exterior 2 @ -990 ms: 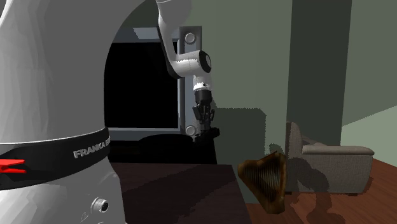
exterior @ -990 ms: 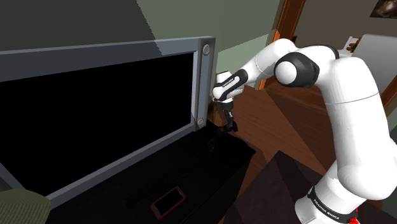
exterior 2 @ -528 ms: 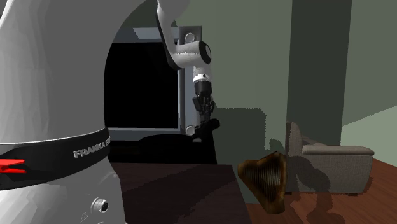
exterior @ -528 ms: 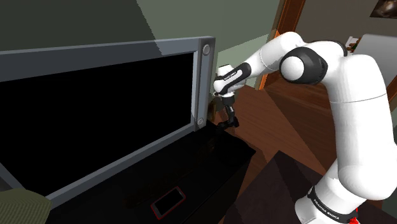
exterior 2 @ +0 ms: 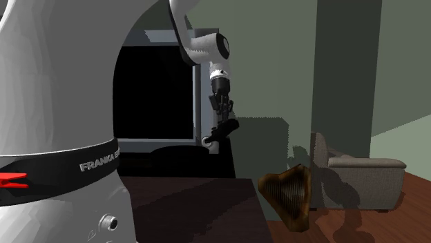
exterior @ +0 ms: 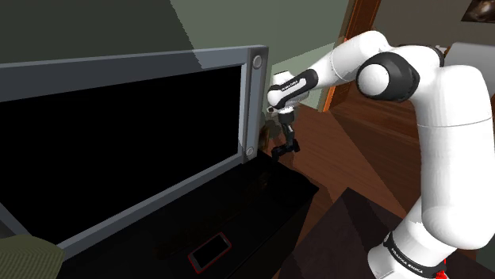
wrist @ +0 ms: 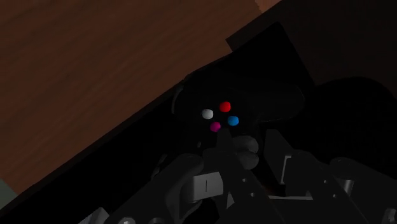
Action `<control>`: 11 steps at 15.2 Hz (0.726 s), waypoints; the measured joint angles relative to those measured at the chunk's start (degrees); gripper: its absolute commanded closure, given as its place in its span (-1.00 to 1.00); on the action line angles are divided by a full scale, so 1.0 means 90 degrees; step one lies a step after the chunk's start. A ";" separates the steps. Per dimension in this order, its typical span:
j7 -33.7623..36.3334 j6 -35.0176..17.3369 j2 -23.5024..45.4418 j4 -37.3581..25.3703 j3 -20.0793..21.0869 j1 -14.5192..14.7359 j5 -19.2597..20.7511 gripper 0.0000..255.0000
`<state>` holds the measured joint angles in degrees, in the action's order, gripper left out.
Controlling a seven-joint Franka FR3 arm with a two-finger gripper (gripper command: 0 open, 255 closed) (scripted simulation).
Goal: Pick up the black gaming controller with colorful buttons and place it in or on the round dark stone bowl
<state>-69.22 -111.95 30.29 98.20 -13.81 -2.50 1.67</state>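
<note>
Shoulder view: big TV (exterior: 119, 150) on the left, standing on a dark worktop (exterior: 262, 198). A red-edged phone (exterior: 210, 251) lies flat near the worktop's front and is not a task item. Just past the TV's right edge is the tool (exterior: 287, 145), pointing down, clamped on the controller (exterior: 283, 150), which hangs in the air clear of the worktop. The white arm (exterior: 428, 119) comes in from the right, stretched long, probably because this spot is at the worktop's far corner.

Second exterior view: the robot's stand (exterior 2: 62, 138) looms on the left. Next comes a low dark rounded shape (exterior 2: 176, 150) on the worktop in front of the TV, probably the bowl, can't confirm. Just right of it and higher, the controller dangles tilted, likely because it's gripped off-centre so one end droops. Further right are a brown harp-like thing (exterior 2: 286, 197) and an armchair (exterior 2: 352, 176), both irrelevant.

Wrist view: the controller is clasped between the fingers (wrist: 191, 178), with red, blue, white and magenta buttons facing the camera. The outside views give it as a dark blob. The second exterior view shows the gap under the controller and the likely bowl, and the shoulder view doesn't make either clear. Judged: grasp done, short carry to the bowl is next.
</note>
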 measured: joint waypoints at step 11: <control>0.0718 -0.0494 -0.1883 0.2415 0.0050 0.0577 0.0323 1.00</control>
<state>-62.76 -116.40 13.34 119.93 -13.36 2.69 4.57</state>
